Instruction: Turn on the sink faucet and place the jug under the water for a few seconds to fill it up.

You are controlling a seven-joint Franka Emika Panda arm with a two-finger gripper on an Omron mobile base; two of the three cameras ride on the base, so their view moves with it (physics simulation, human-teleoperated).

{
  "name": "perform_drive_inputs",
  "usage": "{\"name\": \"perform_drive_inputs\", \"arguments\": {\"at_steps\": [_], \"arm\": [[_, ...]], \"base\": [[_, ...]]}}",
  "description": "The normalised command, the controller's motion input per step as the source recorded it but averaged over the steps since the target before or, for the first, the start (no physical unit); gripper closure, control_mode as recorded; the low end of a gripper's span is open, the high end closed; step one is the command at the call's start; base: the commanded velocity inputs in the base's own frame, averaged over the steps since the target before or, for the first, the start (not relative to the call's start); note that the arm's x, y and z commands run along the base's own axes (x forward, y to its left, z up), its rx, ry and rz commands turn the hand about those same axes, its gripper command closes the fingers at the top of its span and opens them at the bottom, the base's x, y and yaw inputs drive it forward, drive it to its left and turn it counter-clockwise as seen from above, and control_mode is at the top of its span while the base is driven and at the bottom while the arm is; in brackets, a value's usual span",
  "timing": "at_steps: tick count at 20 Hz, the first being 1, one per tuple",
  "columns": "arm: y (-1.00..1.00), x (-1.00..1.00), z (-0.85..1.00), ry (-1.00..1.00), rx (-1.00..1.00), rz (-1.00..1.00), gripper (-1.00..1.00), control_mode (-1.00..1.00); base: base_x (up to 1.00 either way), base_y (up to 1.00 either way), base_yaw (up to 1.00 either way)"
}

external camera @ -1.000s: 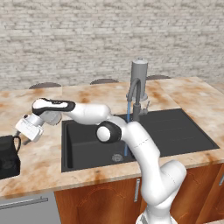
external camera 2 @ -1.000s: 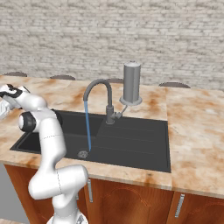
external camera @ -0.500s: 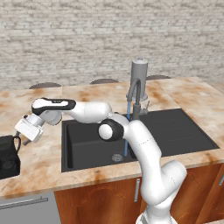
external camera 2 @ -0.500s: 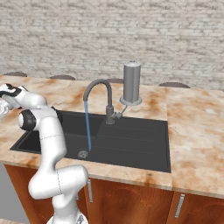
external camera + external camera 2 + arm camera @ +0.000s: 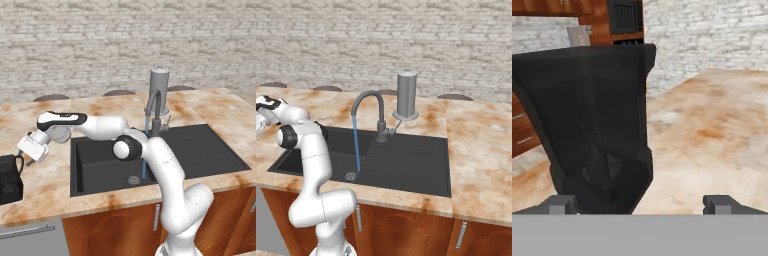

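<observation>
Left base view gives you the jug (image 5: 10, 176) at the far left of the tabletop (image 5: 45, 187), a small black boxy vessel with a waisted body and a thin loop handle at its upper right corner, cut off by the picture's left edge. The hand (image 5: 26, 161) sits just beside that handle, its jaws spread wide and clamped on nothing. In the hand view the jug (image 5: 597, 125) looms large and dark on the left, one finger tip (image 5: 562, 204) low in front of its base and the other well out to the right over bare marbled stone; whether the near tip touches the jug you cannot tell. No brand, label or writing can be read on the jug or anything else. The sink faucet (image 5: 372, 114) stands behind the sink (image 5: 401, 165), and the water (image 5: 356, 146) falls as a thin blue line to the drain. Between jug and sink you have an open stretch of tabletop, with the front edge near the jug. A plain grey cylinder (image 5: 406, 95) stands behind the faucet, and a brick wall (image 5: 406, 45) closes the back.
</observation>
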Motion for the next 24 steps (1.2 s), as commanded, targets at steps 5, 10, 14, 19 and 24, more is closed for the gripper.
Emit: {"name": "perform_drive_inputs", "arguments": {"at_steps": [5,10,14,19,24], "arm": [[0.09,0.0,0.0,0.08,0.0,-0.02,-1.0,-1.0],[0.15,0.0,0.0,0.1,0.0,-0.04,-1.0,-1.0],[0.19,0.0,0.0,0.09,0.0,-0.04,-1.0,-1.0],[0.16,0.0,0.0,0.09,0.0,-0.04,-1.0,-1.0],[0.16,0.0,0.0,0.08,0.0,-0.03,-1.0,-1.0]], "base": [[0.0,0.0,0.0],[0.0,0.0,0.0],[0.0,0.0,0.0],[0.0,0.0,0.0],[0.0,0.0,0.0]]}}
